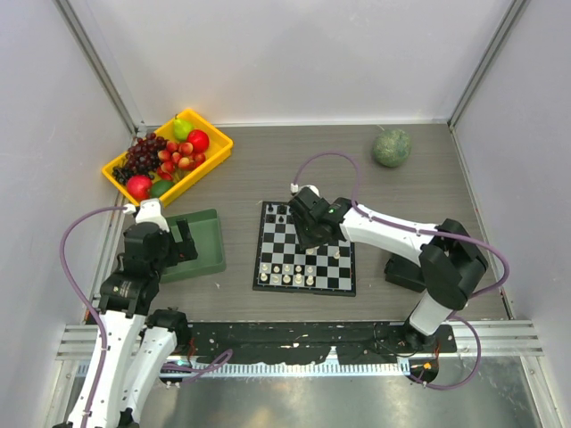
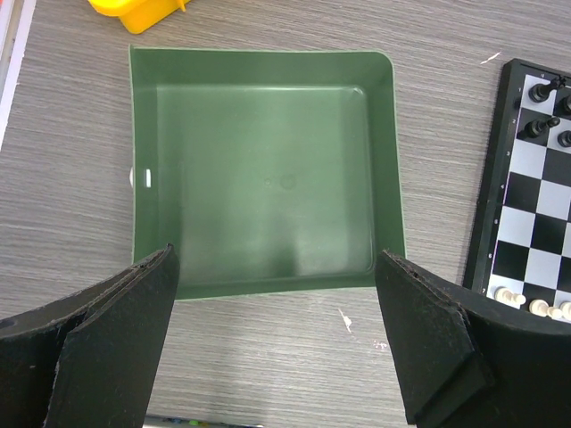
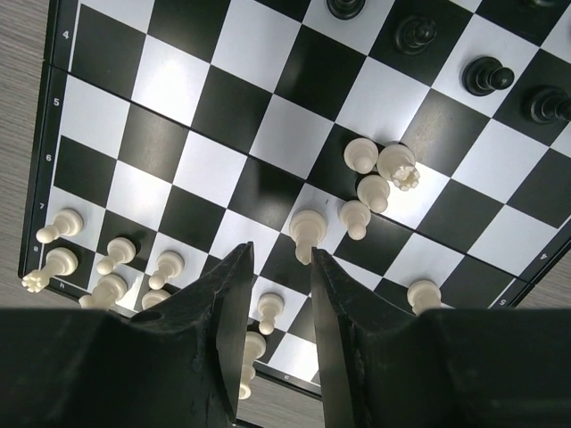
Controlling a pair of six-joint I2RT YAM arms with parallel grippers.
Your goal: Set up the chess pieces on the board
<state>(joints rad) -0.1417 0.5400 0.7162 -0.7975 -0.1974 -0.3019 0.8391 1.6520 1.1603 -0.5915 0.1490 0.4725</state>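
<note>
1. While the right end effector point(image 3: 278, 267) hangs low over the board point(image 3: 214, 169), its fingers stand a narrow gap apart with nothing between them. A single cream piece point(image 3: 306, 230) stands just ahead of the tips and is probably the next one to be taken.
2. Ahead and to the right of those tips, four loose cream pieces point(image 3: 373, 178) crowd together mid-board. They look unsorted, since the ordered cream rows point(image 3: 107, 267) line the board edge to the left of and below the fingers.
3. Far ahead, the black pieces point(image 3: 489, 76) stand near the opposite edge, well apart from the cluster.
4. Bare squares ahead and to the left give a free lane. The cluster to the right leaves little clearance, so a narrow opening suits lifting one piece without toppling its neighbours.
5. The left end effector point(image 2: 277, 263) is spread wide and empty over the near rim of the green tray point(image 2: 268, 55). The board edge lies to its right, so it seems parked off the board to leave room.
6. Beyond it on the surface point(image 1: 268, 169) sits a yellow bin point(image 1: 219, 143) of fruit point(image 1: 198, 140). A green round object point(image 1: 392, 147) lies far beyond the right arm.
</note>
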